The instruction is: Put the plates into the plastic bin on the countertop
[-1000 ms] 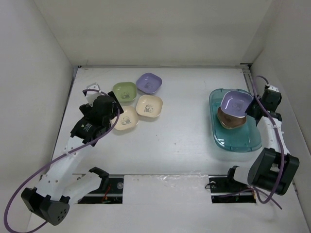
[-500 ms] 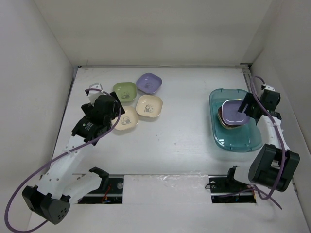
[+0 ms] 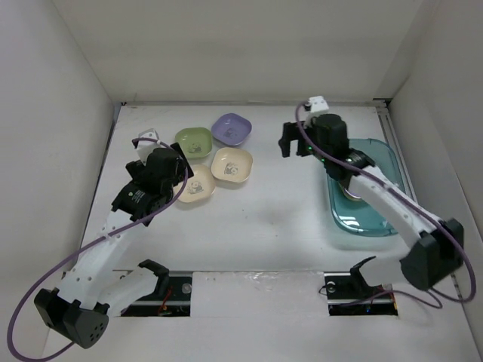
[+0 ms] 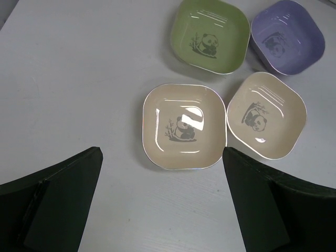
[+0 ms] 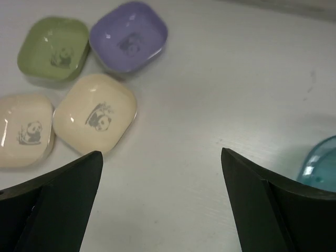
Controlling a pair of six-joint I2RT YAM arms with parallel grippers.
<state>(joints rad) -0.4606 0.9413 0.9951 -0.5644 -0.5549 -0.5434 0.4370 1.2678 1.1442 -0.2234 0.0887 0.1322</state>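
Hovering by the four plates (image 3: 231, 128) on the tabletop (image 3: 279, 215) with released, empty fingers, the left gripper (image 4: 161, 157) and the right gripper (image 5: 161, 155) must next grasp one for the plastic bin (image 3: 347, 219) at the right.

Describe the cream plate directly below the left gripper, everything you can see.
The cream plate is a shallow rounded-square dish, glossy like hard plastic, with a grey panda-and-bamboo print in its centre and a glare spot over it. It lies flat, open side up and empty, on the white table. One rim meets or almost meets a second cream plate. The left gripper hangs above it, jaws open, not touching.
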